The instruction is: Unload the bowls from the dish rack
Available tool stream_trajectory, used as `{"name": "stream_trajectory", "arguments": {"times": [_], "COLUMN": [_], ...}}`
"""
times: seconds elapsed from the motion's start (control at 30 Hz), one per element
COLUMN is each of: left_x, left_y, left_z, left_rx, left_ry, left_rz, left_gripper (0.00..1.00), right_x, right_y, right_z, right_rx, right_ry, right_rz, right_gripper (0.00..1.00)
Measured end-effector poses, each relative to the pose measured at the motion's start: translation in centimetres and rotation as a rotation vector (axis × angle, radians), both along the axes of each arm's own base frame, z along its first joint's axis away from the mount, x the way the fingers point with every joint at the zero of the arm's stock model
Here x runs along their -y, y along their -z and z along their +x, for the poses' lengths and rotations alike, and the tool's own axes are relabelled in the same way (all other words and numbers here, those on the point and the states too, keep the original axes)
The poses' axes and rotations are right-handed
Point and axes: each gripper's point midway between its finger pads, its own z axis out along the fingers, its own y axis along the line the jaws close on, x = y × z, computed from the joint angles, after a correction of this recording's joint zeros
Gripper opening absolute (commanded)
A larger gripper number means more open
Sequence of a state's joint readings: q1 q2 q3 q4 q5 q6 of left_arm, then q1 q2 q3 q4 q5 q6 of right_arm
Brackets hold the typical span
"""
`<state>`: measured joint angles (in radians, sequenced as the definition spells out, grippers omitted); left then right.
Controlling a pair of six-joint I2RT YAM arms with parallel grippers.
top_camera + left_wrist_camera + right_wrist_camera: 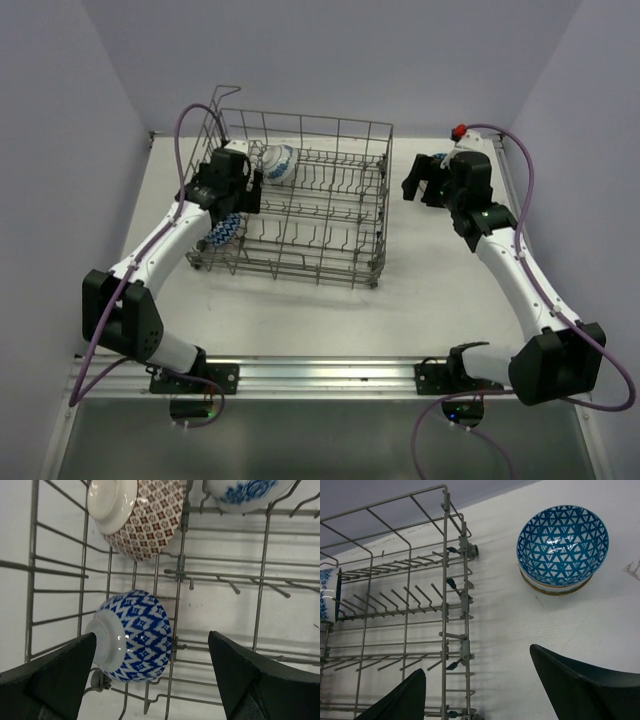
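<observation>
Landmark: dish rack [376,226], sitting on the white table [440,300]. All positions below are given from it.

Left arm: left gripper [152,636] is inside the rack's left end, jaws spread wide and clamping nothing. The blue-and-white diamond bowl [137,637] lies on its side on the rack's bottom wires below the two fingers, its foot turned toward the left finger [55,675]. That fingertip is still well above the foot ring, not touching it. The other finger is clear of the bowl wall.

Also in the rack: red-brown patterned bowl [145,520], on its side with its white foot showing, next row along from the diamond bowl. The blue floral bowl [279,162] is propped near the rack's far wall.

Right arm: right gripper [477,662] is outside the rack, off its right wall, jaws released and wide, with nothing between them.

Unloaded: bowl with blue triangle lattice inside [562,542], upright and nested in a second bowl [555,589]. The stack stands on the table to the right of the rack's far right corner, apart from the wires.
</observation>
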<state>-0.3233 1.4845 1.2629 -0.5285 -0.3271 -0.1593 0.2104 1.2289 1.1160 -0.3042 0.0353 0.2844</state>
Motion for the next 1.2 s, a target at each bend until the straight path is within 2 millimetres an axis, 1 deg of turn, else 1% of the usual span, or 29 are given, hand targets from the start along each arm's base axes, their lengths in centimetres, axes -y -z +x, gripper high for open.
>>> {"name": "stream_trajectory", "arguments": {"times": [0.13, 0.23, 0.3, 0.5, 0.7, 0.8, 0.93, 1.03, 1.2], "left_x": [-0.7, -1.2, -1.8, -2.5, -3.2, -3.2, -3.2, -3.0, -2.7], "left_y": [3.1, 5.0, 6.0, 6.5, 7.0, 6.9, 6.8, 6.7, 6.9], "left_z": [-1.8, -3.0, -3.6, -3.5, -3.5, -3.5, -3.5, -3.3, -3.1], "left_rx": [-0.084, -0.133, -0.152, -0.133, -0.099, -0.069, -0.049, -0.040, -0.030], "left_ry": [-0.031, -0.055, -0.071, -0.104, -0.132, -0.131, -0.128, -0.113, -0.107], "left_rz": [0.012, 0.027, 0.047, 0.070, 0.091, 0.081, 0.079, 0.089, 0.142], "left_gripper": [0.97, 0.97, 0.97, 0.96, 0.94, 0.92, 0.84, 0.82, 0.82], "right_x": [-0.2, -0.7, -1.0, -1.2, -1.4, -1.5, -1.5, -1.5, -1.5], "right_y": [2.1, 2.5, 2.4, 2.7, 2.9, 2.8, 2.8, 2.8, 2.8], "right_z": [0.3, 0.2, 0.1, 0.0, -0.1, -0.1, -0.1, -0.1, -0.1], "right_rx": [-0.066, -0.082, -0.082, -0.089, -0.094, -0.092, -0.091, -0.091, -0.091], "right_ry": [-0.002, -0.017, -0.028, -0.035, -0.047, -0.050, -0.049, -0.050, -0.049], "right_rz": [0.036, 0.056, 0.068, 0.077, 0.086, 0.088, 0.089, 0.089, 0.090], "right_gripper": [0.92, 0.92, 0.92, 0.92, 0.92, 0.92, 0.92, 0.92, 0.92]}}
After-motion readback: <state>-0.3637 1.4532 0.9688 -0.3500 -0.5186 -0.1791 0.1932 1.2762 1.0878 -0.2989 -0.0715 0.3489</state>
